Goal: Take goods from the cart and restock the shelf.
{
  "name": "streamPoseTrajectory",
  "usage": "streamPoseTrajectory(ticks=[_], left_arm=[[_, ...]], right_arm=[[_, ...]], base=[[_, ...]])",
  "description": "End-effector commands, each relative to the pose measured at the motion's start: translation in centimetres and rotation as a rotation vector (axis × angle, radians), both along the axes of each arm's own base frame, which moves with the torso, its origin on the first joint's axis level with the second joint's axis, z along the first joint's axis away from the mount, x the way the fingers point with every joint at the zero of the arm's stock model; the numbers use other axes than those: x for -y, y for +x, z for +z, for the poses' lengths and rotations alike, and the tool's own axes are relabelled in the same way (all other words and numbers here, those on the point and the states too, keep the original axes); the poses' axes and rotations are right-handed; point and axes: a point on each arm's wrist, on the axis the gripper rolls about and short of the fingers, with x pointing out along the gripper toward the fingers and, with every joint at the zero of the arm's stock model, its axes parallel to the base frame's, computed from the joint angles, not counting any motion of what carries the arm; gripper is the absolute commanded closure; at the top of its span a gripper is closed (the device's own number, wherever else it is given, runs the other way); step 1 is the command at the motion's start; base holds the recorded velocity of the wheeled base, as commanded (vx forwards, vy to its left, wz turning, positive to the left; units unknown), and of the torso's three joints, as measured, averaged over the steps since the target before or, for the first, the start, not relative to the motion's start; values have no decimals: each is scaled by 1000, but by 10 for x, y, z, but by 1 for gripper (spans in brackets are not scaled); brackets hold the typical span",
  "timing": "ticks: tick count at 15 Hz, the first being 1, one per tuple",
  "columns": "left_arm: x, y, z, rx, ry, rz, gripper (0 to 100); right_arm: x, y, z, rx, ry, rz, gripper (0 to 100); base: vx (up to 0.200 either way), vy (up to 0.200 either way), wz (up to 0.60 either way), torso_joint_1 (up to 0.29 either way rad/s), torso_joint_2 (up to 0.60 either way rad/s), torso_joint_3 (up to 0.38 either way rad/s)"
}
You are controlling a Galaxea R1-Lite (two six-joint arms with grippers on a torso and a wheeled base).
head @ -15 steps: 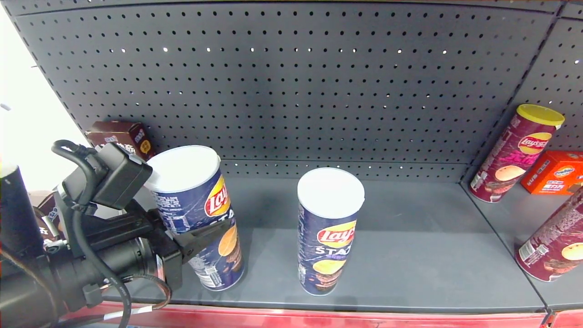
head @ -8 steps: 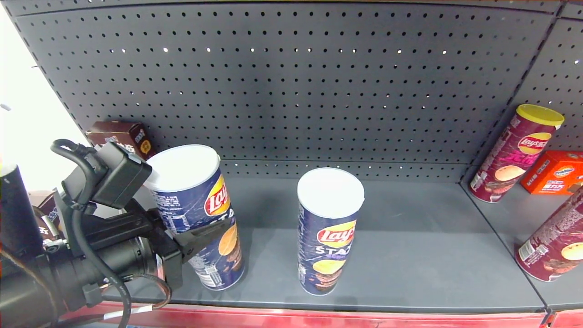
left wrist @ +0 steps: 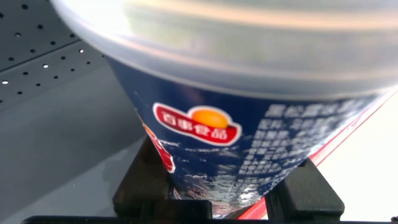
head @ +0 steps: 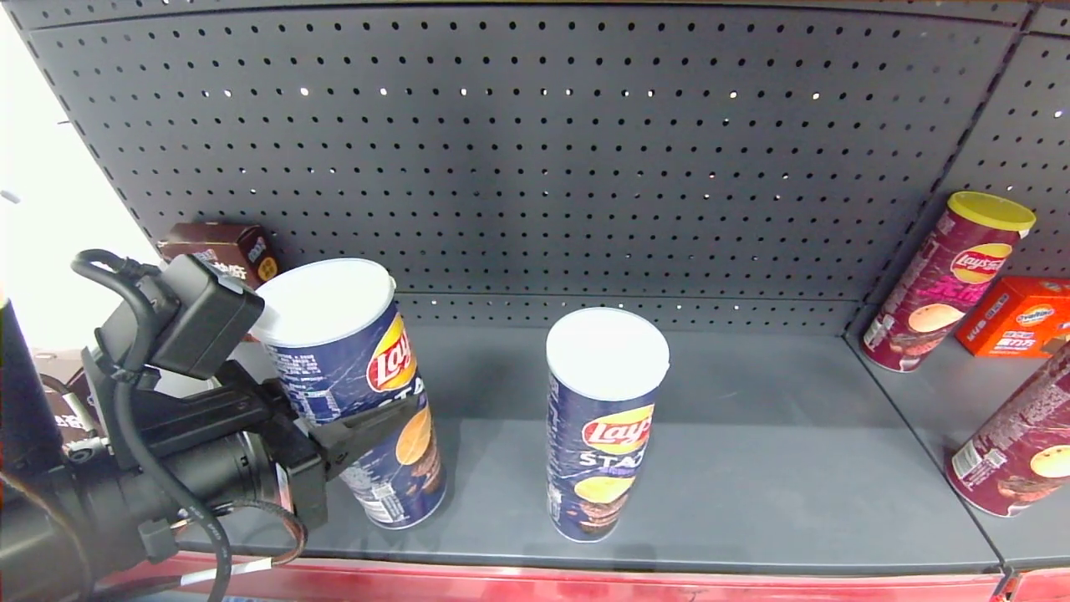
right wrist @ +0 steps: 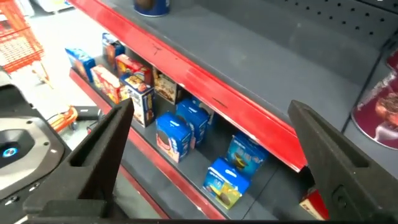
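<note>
You are looking at a grey shelf with a pegboard back. A blue can is standing upright near its middle, a tilted blue can is leaning at the left front, and a brown box is sitting at the back left. In the next bay to the right, a yellow-lidded maroon can, an orange box and another maroon can are resting

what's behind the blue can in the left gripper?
A brown box sits further back and to the robot's left, against the pegboard back panel. The box's lower part and the shelf surface right behind the blue can are covered.
</note>
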Motion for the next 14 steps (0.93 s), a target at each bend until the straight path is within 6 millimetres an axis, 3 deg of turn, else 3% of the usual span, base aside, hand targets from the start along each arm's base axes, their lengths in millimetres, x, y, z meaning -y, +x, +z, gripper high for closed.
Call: streamPoseTrajectory(ticks=[1, 6, 11, 14], left_arm=[[-1, -1, 1, 6, -4, 0, 100], [0, -2, 3, 21, -13, -5, 100], [0, -2, 5, 29, -16, -8, 100], [0, -2, 6, 32, -18, -19, 100]], right_arm=[[1, 1, 0, -10, 8, 37, 0], [0, 1, -1, -57, 57, 49, 0], [-1, -1, 0, -96, 136, -246, 0], [0, -1, 0, -91, 141, -322, 0]], base=[[0, 0, 0, 0, 0, 0], [0, 0, 0, 0, 0, 0], [0, 0, 0, 0, 0, 0], [0, 0, 0, 0, 0, 0]])
